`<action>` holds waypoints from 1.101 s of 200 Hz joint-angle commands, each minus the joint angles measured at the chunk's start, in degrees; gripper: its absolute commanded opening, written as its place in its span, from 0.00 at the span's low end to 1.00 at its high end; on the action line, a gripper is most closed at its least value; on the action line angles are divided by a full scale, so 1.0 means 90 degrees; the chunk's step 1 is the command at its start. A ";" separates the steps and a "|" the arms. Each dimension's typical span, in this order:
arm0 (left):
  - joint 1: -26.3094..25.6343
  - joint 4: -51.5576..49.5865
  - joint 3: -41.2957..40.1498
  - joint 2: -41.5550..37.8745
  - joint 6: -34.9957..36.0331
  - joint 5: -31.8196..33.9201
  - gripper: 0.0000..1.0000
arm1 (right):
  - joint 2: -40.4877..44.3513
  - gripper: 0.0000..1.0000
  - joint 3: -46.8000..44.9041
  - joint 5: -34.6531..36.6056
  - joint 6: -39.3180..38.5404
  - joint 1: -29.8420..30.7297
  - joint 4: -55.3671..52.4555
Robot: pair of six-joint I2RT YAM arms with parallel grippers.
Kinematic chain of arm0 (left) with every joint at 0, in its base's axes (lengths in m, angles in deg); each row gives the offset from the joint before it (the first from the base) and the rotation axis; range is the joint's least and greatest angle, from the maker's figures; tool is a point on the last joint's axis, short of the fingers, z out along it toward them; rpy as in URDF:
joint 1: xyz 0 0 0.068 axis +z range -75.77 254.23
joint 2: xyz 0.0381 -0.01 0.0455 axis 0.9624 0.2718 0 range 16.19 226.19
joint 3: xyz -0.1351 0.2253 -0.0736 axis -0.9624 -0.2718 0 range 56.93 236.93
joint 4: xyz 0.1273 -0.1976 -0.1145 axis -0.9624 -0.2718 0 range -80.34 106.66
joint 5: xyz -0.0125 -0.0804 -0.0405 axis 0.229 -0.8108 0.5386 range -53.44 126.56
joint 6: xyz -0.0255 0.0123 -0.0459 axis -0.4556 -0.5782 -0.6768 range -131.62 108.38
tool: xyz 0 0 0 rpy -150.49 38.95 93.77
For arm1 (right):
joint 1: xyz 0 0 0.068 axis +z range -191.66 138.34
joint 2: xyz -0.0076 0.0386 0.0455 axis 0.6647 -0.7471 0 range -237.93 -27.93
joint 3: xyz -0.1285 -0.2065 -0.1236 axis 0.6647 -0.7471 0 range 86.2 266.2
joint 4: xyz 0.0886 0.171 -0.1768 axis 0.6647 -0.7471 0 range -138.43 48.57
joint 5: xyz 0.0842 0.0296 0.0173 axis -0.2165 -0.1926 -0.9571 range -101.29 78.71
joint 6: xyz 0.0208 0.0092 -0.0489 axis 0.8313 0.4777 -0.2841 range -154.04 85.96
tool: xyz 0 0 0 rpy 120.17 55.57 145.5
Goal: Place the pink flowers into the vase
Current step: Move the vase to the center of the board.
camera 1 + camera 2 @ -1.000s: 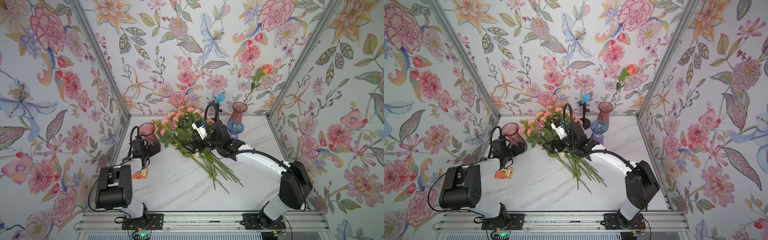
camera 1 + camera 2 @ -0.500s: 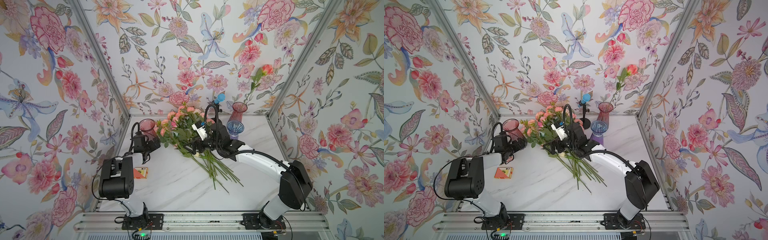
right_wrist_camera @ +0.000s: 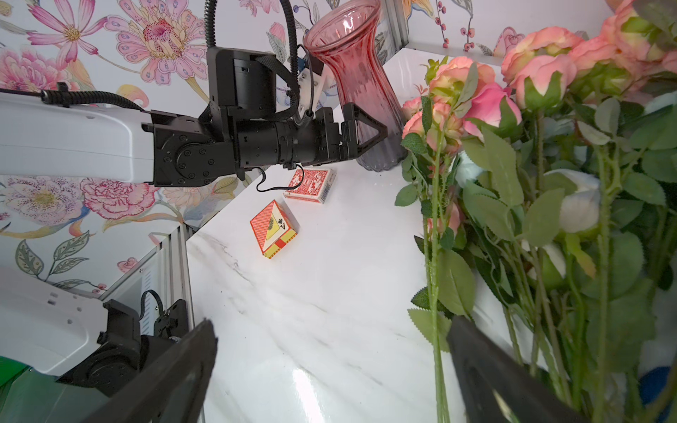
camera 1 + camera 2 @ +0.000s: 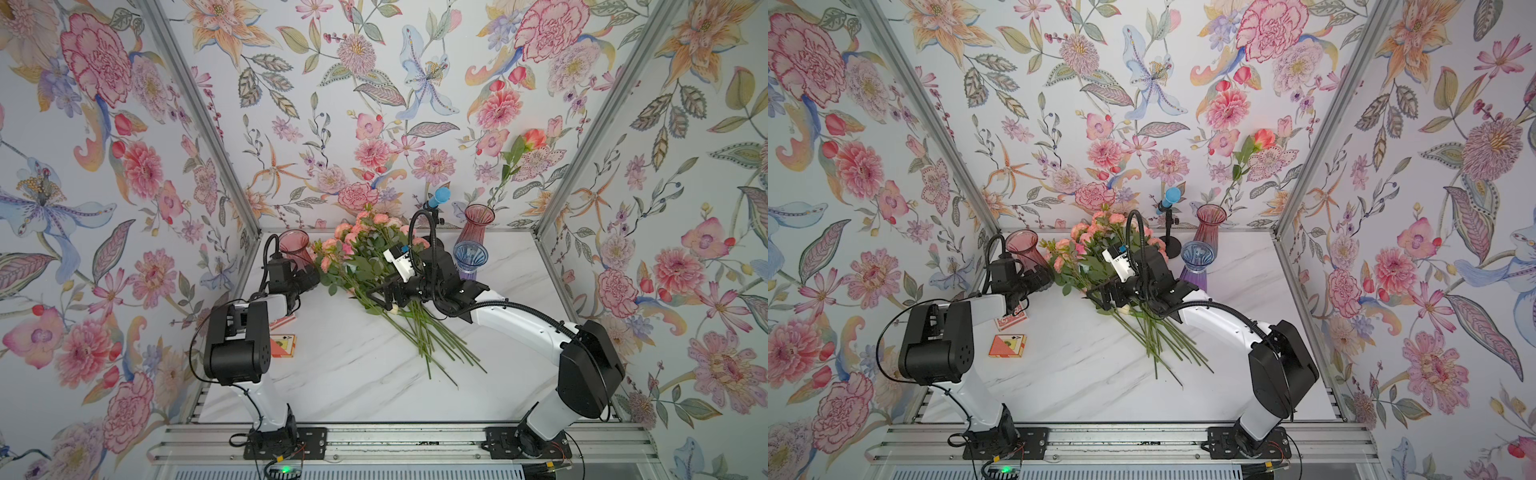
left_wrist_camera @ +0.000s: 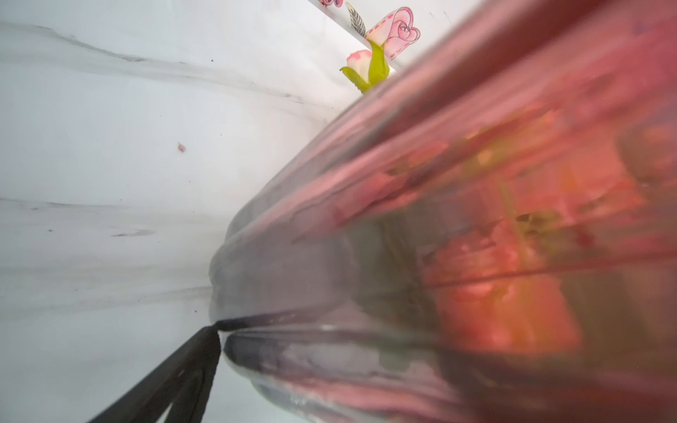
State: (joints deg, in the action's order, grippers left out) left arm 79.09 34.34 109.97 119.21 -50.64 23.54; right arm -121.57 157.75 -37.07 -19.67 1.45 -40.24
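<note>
The pink flowers (image 4: 360,243) (image 4: 1088,249) lie as a leafy bundle on the marble table, blooms toward the back and stems (image 4: 436,345) fanning forward. A pink glass vase (image 4: 293,246) (image 3: 353,73) stands upright at the back left. My left gripper (image 4: 311,277) is open around its lower body. One finger (image 3: 366,132) shows in front of the glass, and in the left wrist view the vase (image 5: 458,219) fills the picture. My right gripper (image 3: 331,324) hangs open over the stems, with one thin stem (image 3: 435,329) just inside its right-hand finger (image 3: 487,370).
At the back right stand a second pink vase (image 4: 478,220) holding a single rose (image 4: 534,139) and a blue-purple vase (image 4: 469,258), with a blue-tipped microphone stand (image 4: 438,198). Two card boxes (image 3: 273,229) (image 3: 311,185) lie at the left. White blooms (image 3: 579,205) sit among the bundle.
My left arm has moved its gripper toward the back, up against the pink vase's base. The right arm and the flowers have not moved.
</note>
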 commanded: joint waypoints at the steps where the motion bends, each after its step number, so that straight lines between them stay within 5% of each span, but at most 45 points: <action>1: 0.0099 0.0001 0.0335 0.0225 -0.0123 0.0139 1.00 | -0.0088 0.99 -0.0055 -0.0086 0.0073 0.0048 0.0108; 95: 0.0182 -0.0100 0.0393 0.0223 -0.0008 0.0036 1.00 | -0.0105 0.99 -0.0017 -0.0046 0.0073 0.0063 0.0024; 220: -0.0131 -0.0337 -0.0803 -0.1244 0.0227 -0.0243 1.00 | 0.0658 0.99 -0.0256 0.0523 -0.0100 0.0003 -0.0722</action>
State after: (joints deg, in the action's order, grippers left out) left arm 79.81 32.50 105.31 112.21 -49.99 22.43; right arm -119.28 156.55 -34.45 -19.76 2.08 -43.80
